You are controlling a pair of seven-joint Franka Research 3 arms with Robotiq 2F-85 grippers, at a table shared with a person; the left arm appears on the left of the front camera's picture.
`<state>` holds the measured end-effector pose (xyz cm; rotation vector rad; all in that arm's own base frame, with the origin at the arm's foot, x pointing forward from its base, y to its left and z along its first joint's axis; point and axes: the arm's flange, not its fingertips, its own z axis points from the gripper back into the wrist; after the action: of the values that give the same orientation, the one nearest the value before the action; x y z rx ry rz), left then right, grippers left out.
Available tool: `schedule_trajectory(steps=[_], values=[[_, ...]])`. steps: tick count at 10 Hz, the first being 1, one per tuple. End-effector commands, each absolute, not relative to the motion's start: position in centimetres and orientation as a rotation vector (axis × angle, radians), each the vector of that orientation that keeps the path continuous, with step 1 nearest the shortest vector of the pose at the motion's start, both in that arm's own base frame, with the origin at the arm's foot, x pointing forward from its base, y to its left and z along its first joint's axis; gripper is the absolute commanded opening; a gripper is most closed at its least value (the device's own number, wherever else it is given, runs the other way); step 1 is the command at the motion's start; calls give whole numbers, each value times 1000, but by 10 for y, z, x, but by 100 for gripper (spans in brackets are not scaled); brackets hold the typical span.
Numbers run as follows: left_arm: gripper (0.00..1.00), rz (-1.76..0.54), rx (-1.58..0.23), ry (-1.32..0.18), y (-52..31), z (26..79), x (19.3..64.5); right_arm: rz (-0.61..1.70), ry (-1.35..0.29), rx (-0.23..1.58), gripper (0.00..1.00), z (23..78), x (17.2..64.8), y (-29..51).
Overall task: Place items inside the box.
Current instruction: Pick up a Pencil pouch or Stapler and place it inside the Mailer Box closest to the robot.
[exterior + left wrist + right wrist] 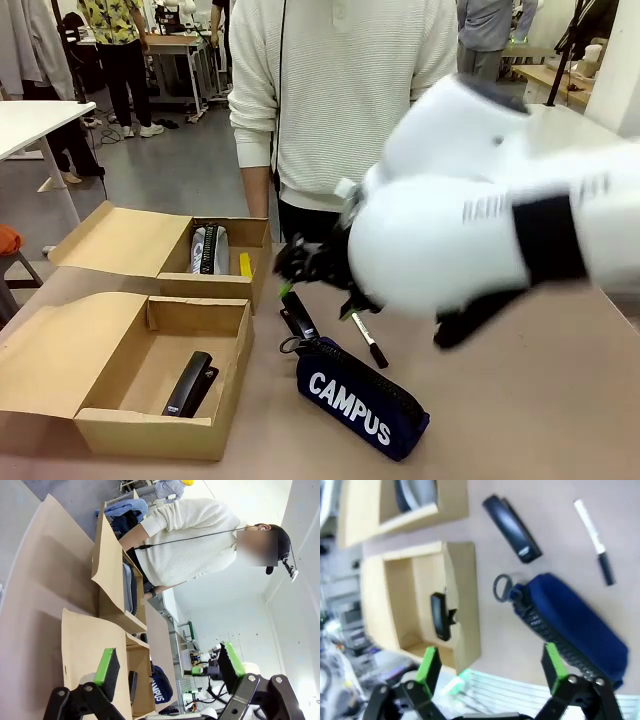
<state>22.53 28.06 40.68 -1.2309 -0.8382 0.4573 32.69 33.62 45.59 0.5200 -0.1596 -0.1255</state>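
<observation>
Hovering over tabletop, my right tool spread wide, empty; left tool likewise agape, empty. Nearest: CAMPUS pencil case, box beside it holding one stapler. Beyond: second stapler, marker on tabletop. Farther back: yellow utility knife in narrower box.
</observation>
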Motion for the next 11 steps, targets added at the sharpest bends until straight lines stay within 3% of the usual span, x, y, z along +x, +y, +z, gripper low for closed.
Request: schedule_trajectory(steps=[1,3,4,5,9,10,11], values=[[100,443,-1238,-867,277,407,225,-198,52,623,100,472,387,252],[100,443,-1238,-867,277,407,225,-88,212,847,100,463,418,173],[100,443,-1238,-867,277,407,225,88,326,1069,100,457,422,125],[100,443,-1238,-867,277,407,225,40,313,1234,100,447,422,71],[100,443,-1238,-867,277,407,225,-243,20,1560,100,397,349,-78],[100,443,-1238,-867,277,407,225,-305,-75,1567,100,384,333,-91],[100,443,-1238,-867,277,407,225,-412,-117,1449,100,371,332,-78]])
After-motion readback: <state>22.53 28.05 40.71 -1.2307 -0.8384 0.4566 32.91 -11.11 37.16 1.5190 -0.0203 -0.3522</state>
